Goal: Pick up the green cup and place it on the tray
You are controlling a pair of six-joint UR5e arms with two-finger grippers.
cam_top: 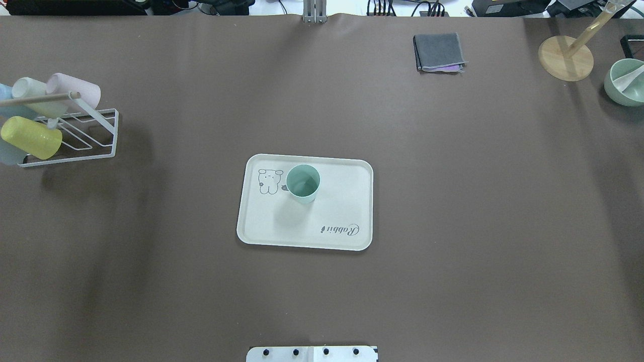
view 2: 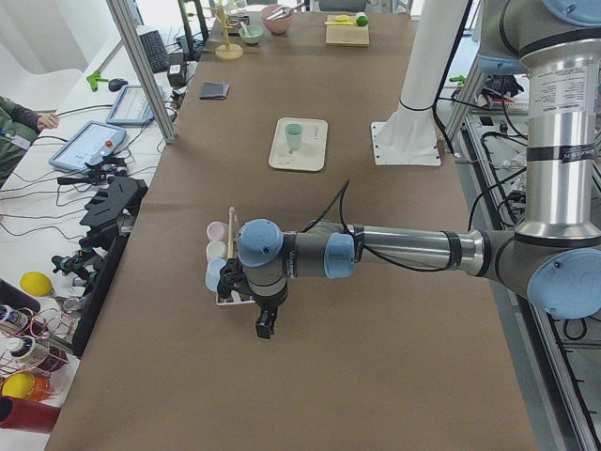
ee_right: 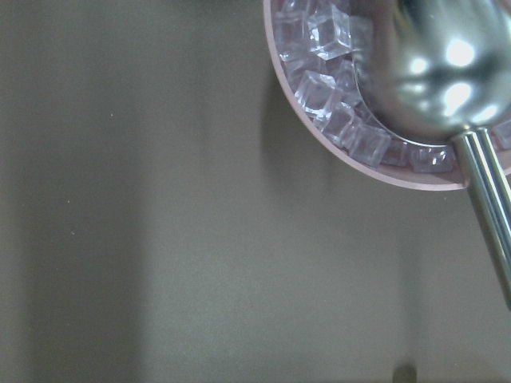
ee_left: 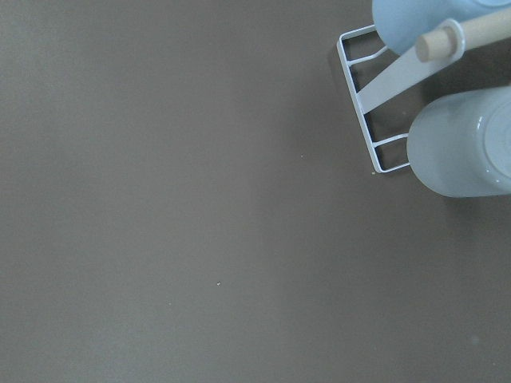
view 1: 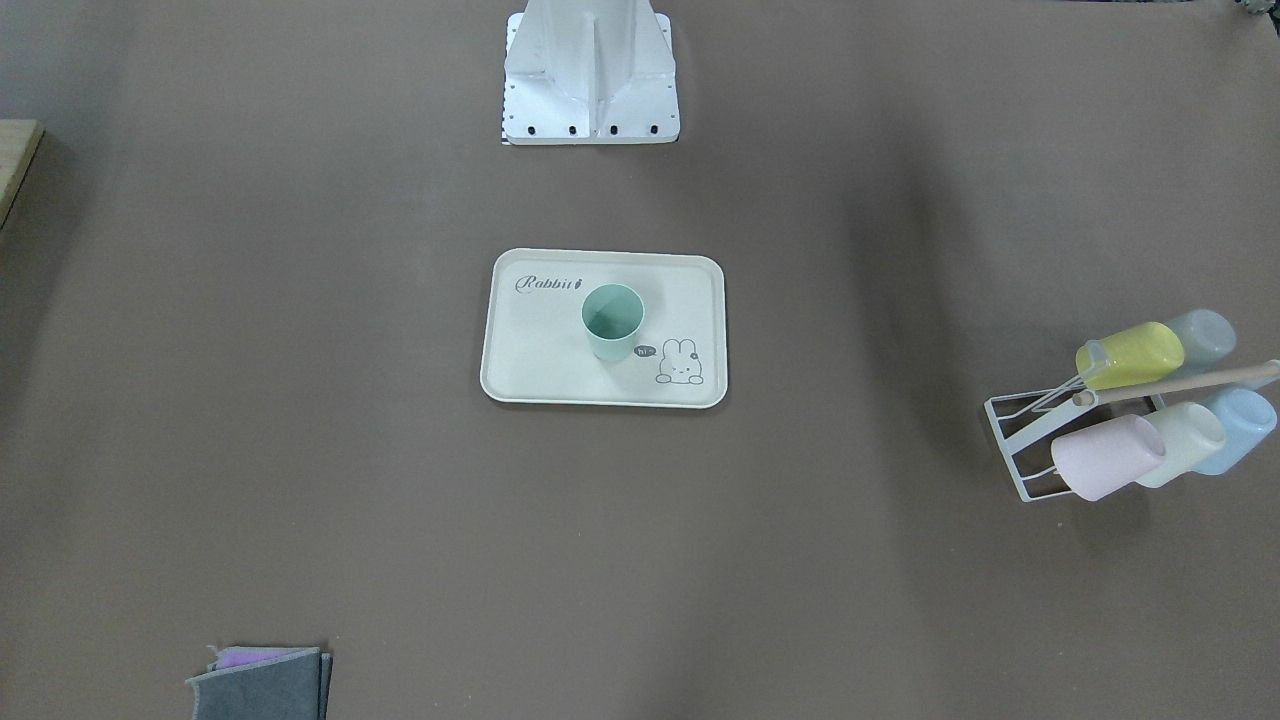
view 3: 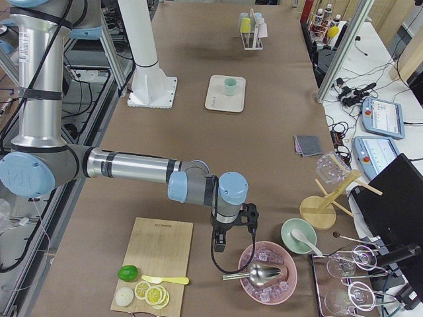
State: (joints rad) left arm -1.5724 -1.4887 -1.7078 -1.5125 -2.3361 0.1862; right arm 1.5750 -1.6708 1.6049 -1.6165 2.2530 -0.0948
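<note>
The green cup [view 1: 612, 320] stood upright on the tray [view 1: 540, 370] in the middle of the front-facing view, open side up, between the "Rabbit" script and the rabbit drawing, and nothing was touching it. The left gripper [view 2: 264, 327] hung low in the centre of the left side view, just beside the white cup rack [view 2: 223, 282] and well apart from the tray. The right gripper [view 3: 220, 246] hung at the lower middle of the right side view, near the pink bowl [view 3: 248, 285] of ice cubes. For both grippers I cannot tell whether they were released or clenched.
</note>
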